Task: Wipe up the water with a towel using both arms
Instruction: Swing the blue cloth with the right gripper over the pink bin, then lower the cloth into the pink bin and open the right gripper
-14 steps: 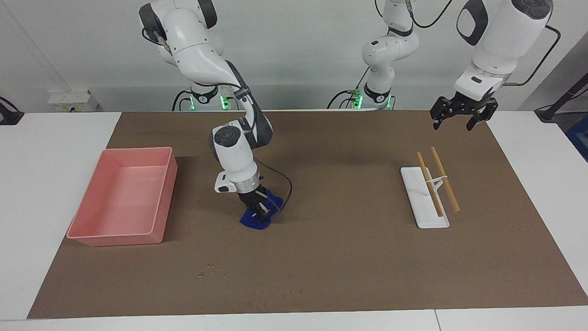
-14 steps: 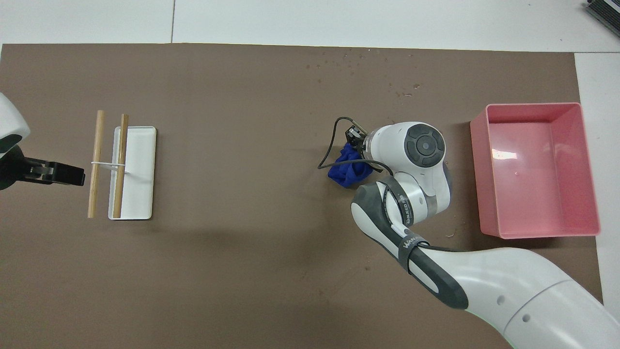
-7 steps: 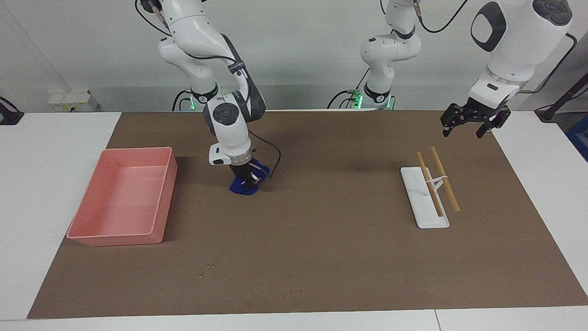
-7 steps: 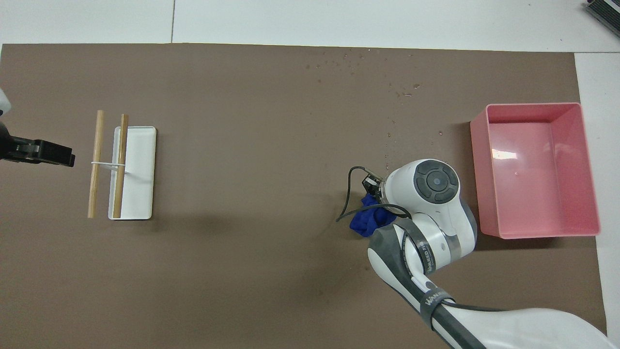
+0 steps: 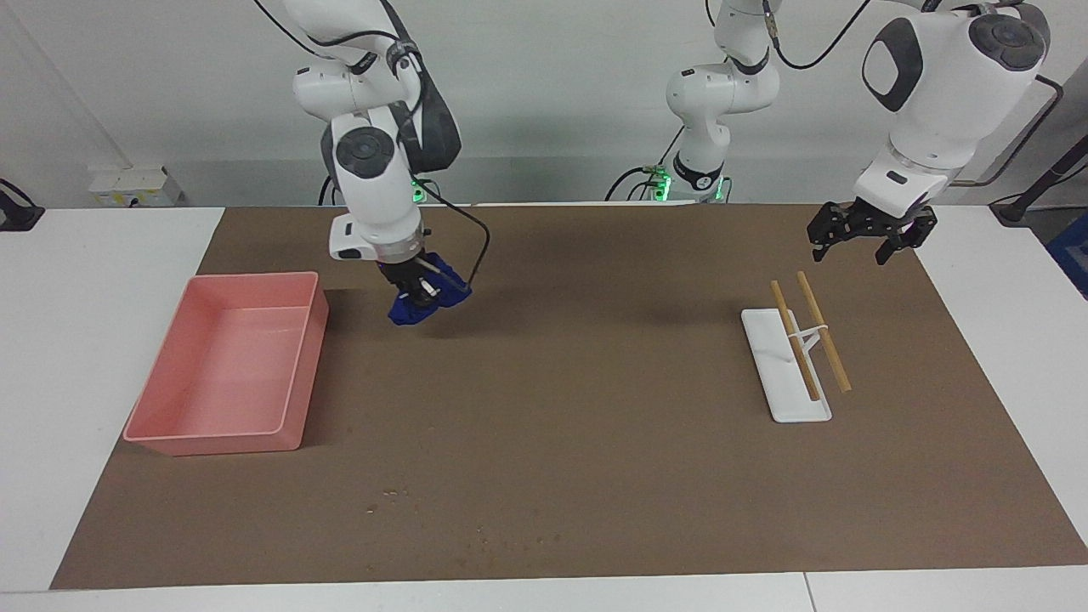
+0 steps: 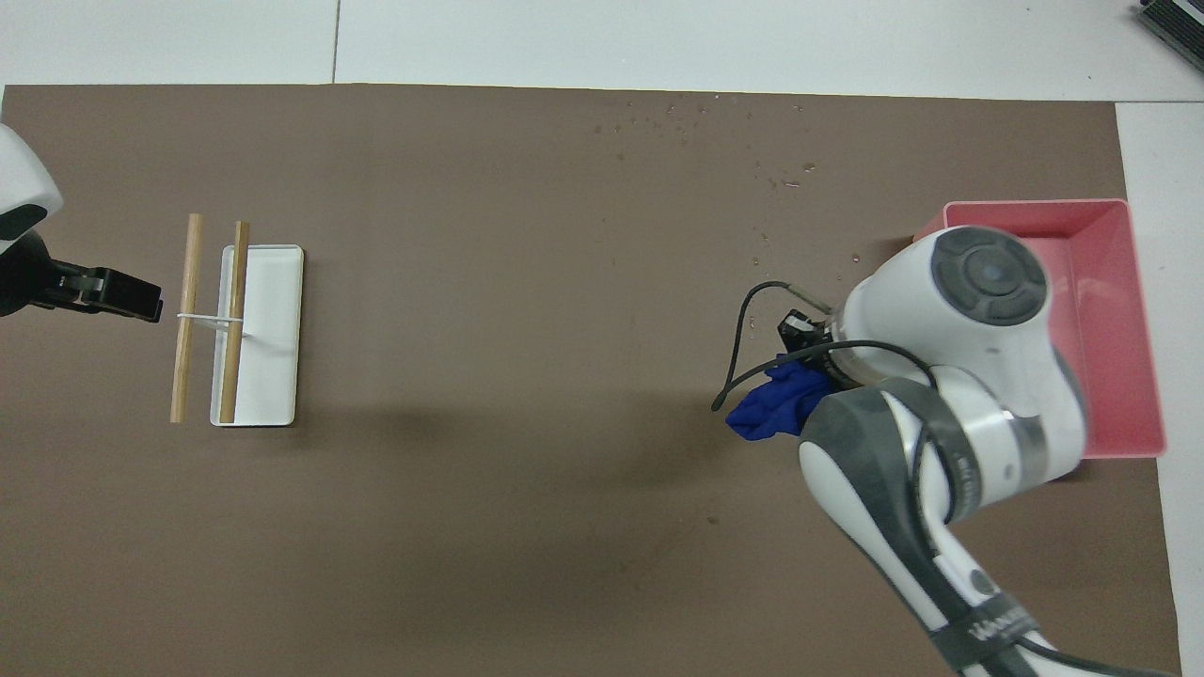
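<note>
Brown-matted desk (image 5: 595,442): right jaws (image 5: 421,293) clamped on blue towel (image 5: 416,308), lifted; left jaws (image 5: 865,229) spread, empty, waiting. Risk: towel slipping free, water (image 6: 781,179) left unwiped.

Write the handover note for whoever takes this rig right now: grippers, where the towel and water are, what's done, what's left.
Right gripper: shut on the towel, which hangs above the mat beside the pink tray, at the corner nearest the robots.
Left gripper: open, holds nothing, waits over the mat near the chopsticks on the white holder.
Water: droplets are scattered along the mat's edge farthest from the robots.
Done: towel picked up.
Left: bring the towel to the pink tray and release it there; the left arm has no part in it yet.
</note>
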`<state>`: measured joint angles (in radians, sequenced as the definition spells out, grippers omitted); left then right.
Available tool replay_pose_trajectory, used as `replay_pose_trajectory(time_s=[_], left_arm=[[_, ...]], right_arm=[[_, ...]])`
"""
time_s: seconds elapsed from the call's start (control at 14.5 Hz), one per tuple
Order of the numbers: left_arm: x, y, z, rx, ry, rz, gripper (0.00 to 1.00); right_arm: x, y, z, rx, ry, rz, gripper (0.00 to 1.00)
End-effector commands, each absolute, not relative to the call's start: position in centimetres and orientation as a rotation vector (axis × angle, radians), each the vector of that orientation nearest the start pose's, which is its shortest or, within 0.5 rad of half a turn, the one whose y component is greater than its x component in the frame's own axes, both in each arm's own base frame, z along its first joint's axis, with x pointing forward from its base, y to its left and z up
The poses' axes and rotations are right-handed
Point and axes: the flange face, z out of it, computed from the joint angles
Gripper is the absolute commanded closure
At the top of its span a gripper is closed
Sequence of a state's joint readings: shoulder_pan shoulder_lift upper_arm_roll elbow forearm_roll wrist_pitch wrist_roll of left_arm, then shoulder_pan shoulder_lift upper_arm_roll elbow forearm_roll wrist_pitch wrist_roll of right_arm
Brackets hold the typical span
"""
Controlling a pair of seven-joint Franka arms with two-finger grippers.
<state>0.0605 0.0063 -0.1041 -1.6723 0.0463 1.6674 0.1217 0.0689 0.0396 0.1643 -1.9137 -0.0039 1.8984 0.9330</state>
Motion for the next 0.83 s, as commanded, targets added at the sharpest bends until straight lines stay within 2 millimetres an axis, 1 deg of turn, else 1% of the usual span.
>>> replay_pose_trajectory(time_s=[0.0, 0.07, 0.14, 0.21, 0.34, 0.41, 0.55, 0.62, 0.76], left_arm=[[55.3, -2.8, 59.2, -3.068, 0.177, 0.028, 0.0], [55.4, -3.2, 59.3, -3.068, 0.187, 0.013, 0.0], [55.4, -3.9, 59.4, -3.066, 0.206, 0.01, 0.0], [55.4, -3.9, 59.3, -3.066, 0.206, 0.008, 0.0], [55.4, -3.9, 59.1, -3.102, 0.193, 0.004, 0.0], [55.7, -4.2, 59.3, -3.11, 0.195, -0.031, 0.0], [55.7, -4.8, 59.3, -3.112, 0.197, -0.049, 0.0], [55.7, -4.6, 59.1, -3.112, 0.198, -0.046, 0.0], [55.7, -3.6, 58.9, -3.112, 0.183, -0.039, 0.0]], right_arm=[[57.3, 6.1, 50.9, -2.994, 0.976, 0.054, 1.0], [57.8, 3.3, 51.0, -3.003, 0.928, 0.039, 1.0], [58.2, -0.1, 50.7, -3.016, 0.86, 0.026, 1.0], [58.3, -2.5, 50.2, -3.027, 0.812, 0.014, 1.0], [58.6, -7.4, 47.8, -3.04, 0.744, 0.046, 1.0], [58.6, -8.7, 46.3, -3.042, 0.726, 0.055, 1.0], [58.1, -12.3, 42.7, -3.056, 0.689, 0.043, 1.0], [57.9, -13.3, 40.9, -3.061, 0.669, 0.03, 1.0], [57.4, -13.7, 38.4, -3.077, 0.646, 0.003, 1.0]])
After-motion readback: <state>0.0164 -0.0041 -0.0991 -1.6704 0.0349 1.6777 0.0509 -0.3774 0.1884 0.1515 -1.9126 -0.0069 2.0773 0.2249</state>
